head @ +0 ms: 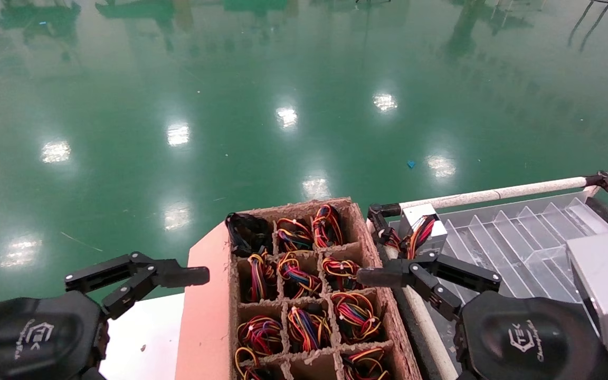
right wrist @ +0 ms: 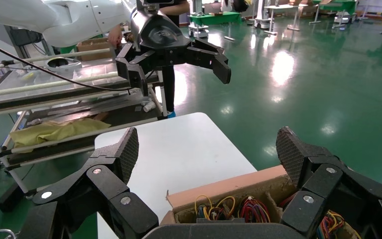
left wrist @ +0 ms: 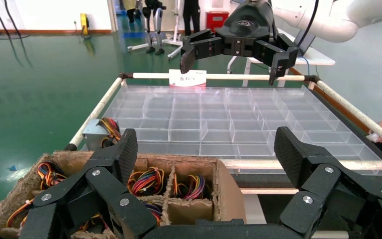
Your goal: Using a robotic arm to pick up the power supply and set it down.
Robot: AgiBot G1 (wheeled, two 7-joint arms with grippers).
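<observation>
One power supply [head: 423, 227], a small silver box with red, yellow and black wires, sits in the far left corner cell of the clear divided tray [head: 520, 248]; the left wrist view shows it too [left wrist: 95, 135]. Several more wire bundles fill the cells of the cardboard box [head: 206, 316]. My right gripper [head: 429, 278] hovers open and empty between box and tray, just nearer than that power supply [right wrist: 209, 147]. My left gripper [head: 136, 276] hangs open and empty to the left of the box [left wrist: 206, 149].
A white pipe rail [head: 494, 194] frames the tray's far side. A white table [head: 140, 338] lies under the left arm. A plain silver block [head: 607, 285] rides on the right arm. Green floor stretches beyond.
</observation>
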